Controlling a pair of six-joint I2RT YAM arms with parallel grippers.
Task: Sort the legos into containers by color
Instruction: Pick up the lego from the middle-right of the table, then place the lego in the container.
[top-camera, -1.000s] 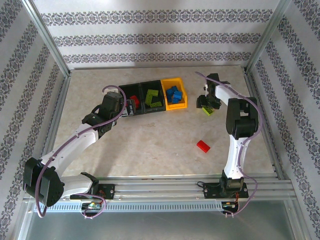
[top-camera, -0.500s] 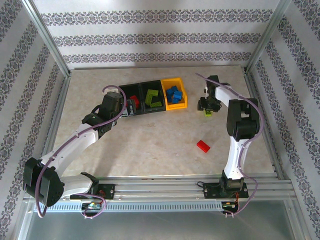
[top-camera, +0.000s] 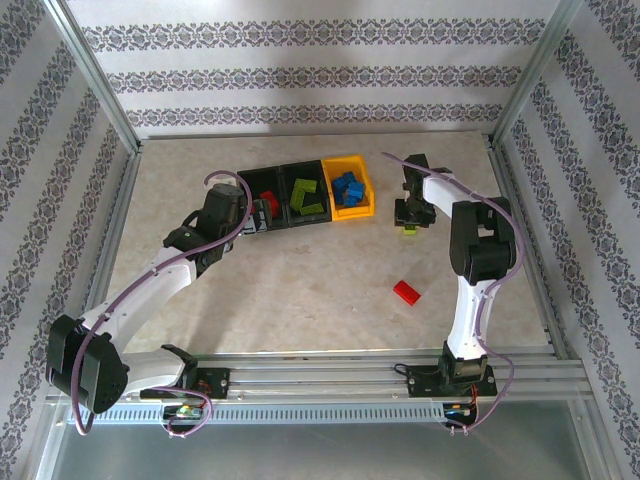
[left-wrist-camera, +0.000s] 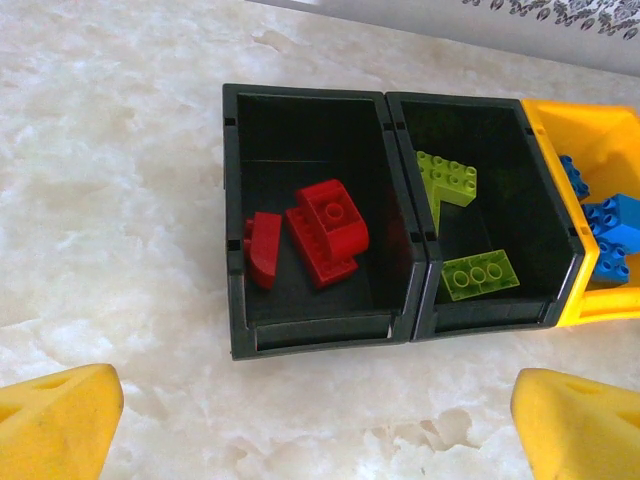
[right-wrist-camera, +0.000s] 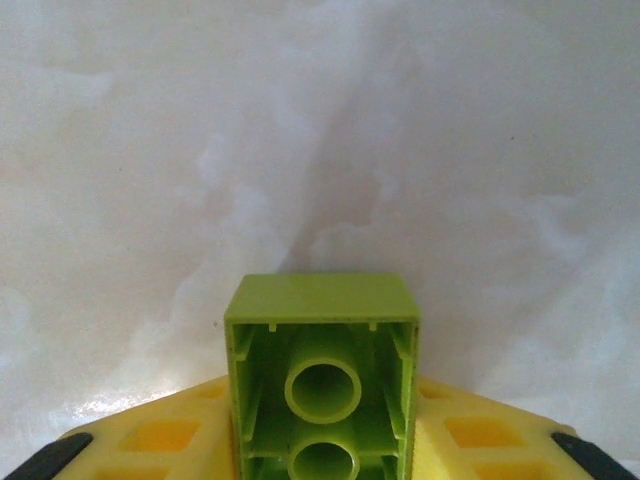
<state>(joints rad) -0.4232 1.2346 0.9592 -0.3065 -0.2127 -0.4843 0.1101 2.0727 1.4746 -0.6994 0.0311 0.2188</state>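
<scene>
The containers stand in a row at the back left: a black bin (top-camera: 262, 205) with red legos (left-wrist-camera: 325, 230), a black bin (top-camera: 305, 195) with lime green legos (left-wrist-camera: 478, 274), and a yellow bin (top-camera: 350, 187) with blue legos (left-wrist-camera: 605, 225). My right gripper (top-camera: 410, 222) is to the right of the yellow bin, shut on a lime green lego (right-wrist-camera: 320, 370). The brick's hollow underside faces the wrist camera, and a yellow finger (right-wrist-camera: 150, 440) presses it on each side. My left gripper (left-wrist-camera: 320, 440) hangs open just in front of the red bin, holding nothing. One red lego (top-camera: 407, 292) lies loose on the table.
A metal frame rail (top-camera: 520, 230) runs close along the right of the right arm. Patterned walls close in the back and sides. Bare marble tabletop (top-camera: 320, 280) lies between the bins and the arm bases.
The right gripper's fingers have closed on the lime green lego and shifted slightly toward the front. The left arm has stayed still.
</scene>
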